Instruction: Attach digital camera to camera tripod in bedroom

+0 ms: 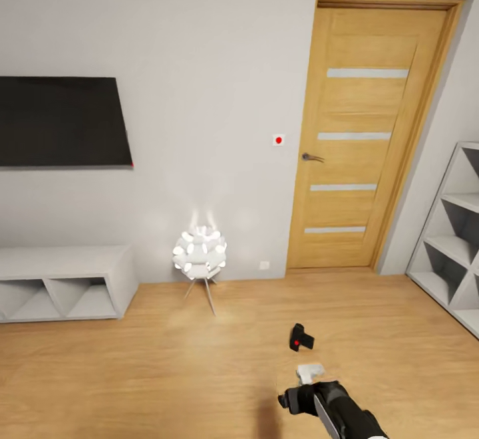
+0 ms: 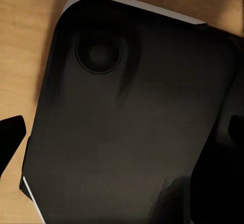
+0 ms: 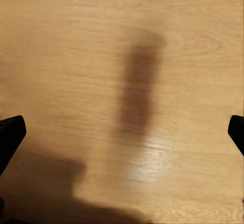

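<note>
The digital camera (image 1: pixel 301 337), small and black with a red round button on its side, lies on the light wood plank floor (image 1: pixel 166 372) of the bedroom, in the open stretch in front of the wooden door (image 1: pixel 362 140) and well apart from every piece of furniture. Just beside it, on the robot's side, a small white block-like part (image 1: pixel 310 372) sits at the end of the right arm (image 1: pixel 336 409), which reaches in from the lower edge of the head view with its black forearm pointing toward the camera. In the right wrist view the right gripper (image 3: pixel 124 132) has its fingers spread wide, the two dark tips showing at opposite edges with only bare wood planks and a soft shadow between them; nothing is pinched. In the left wrist view the left gripper's (image 2: pixel 122 132) tips also sit far apart at opposite edges, spread over a large dark rounded panel (image 2: pixel 132 122) of the robot's own body with floor at its border. Beyond the camera, a white spherical floor lamp (image 1: pixel 199 253) on thin legs glows against the light grey wall (image 1: pixel 213 60). A dark screen (image 1: pixel 63 122) hangs to its left above a low grey cubby unit (image 1: pixel 63 283), and grey cubby shelves (image 1: pixel 452 239) stand to the right of the door.
</note>
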`<state>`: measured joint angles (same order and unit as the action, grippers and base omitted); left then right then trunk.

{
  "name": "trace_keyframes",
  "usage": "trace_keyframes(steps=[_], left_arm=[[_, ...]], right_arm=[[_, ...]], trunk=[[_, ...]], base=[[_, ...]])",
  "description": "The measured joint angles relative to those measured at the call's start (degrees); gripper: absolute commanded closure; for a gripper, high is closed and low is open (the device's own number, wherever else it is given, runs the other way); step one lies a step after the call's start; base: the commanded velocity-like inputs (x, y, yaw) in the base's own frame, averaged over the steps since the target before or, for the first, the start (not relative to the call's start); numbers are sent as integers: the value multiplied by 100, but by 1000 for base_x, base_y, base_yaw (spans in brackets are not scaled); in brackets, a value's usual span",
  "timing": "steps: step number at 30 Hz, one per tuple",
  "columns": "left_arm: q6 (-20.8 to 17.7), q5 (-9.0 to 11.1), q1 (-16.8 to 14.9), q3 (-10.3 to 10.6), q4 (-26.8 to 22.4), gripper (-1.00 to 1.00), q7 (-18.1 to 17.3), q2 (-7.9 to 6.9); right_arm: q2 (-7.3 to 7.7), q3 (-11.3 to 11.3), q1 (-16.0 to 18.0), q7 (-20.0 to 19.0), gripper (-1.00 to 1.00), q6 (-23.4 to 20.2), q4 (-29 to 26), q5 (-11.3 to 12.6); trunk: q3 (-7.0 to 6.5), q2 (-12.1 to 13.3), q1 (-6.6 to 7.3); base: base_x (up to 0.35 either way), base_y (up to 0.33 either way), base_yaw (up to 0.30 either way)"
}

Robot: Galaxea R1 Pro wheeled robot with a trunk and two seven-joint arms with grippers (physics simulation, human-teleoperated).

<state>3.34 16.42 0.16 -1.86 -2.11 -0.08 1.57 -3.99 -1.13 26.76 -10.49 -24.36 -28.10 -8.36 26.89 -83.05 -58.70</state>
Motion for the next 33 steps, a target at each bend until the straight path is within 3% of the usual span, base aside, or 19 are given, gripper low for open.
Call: trace_keyframes(steps=[2,5,7,8,12,18,33], left_arm=[[2,3,0,0,-1,-100,0,0],[6,14,0,-1,3,-100,0,-6],[7,15,0,-1,5,-100,0,-7],[8,17,0,-5,5,-100,0,-8],[8,17,0,-9,5,-100,0,-9],[8,19,0,-17,6,-100,6,-9],[7,19,0,-18,6,-100,8,-2]], right_arm=[[79,7,3,24,-100,289,574,-23],[317,17,1,51,-100,1342,2096,-170],[395,14,3,55,-100,1659,2459,-212],[519,14,-66,67,-100,1971,2717,-253],[697,4,-487,85,-100,2289,2903,-274],[762,-21,-1062,97,-100,2566,2974,-259],[806,-58,-1206,101,-100,2659,2985,-226]], trunk=[[-1,0,0],[0,0,-2],[-1,0,-2],[0,0,-3],[0,0,-3],[-3,0,-3],[-14,0,-3]], base=[[248,0,0],[134,0,0],[59,0,0],[32,0,0],[17,0,0],[5,0,-74],[1,0,-240]])
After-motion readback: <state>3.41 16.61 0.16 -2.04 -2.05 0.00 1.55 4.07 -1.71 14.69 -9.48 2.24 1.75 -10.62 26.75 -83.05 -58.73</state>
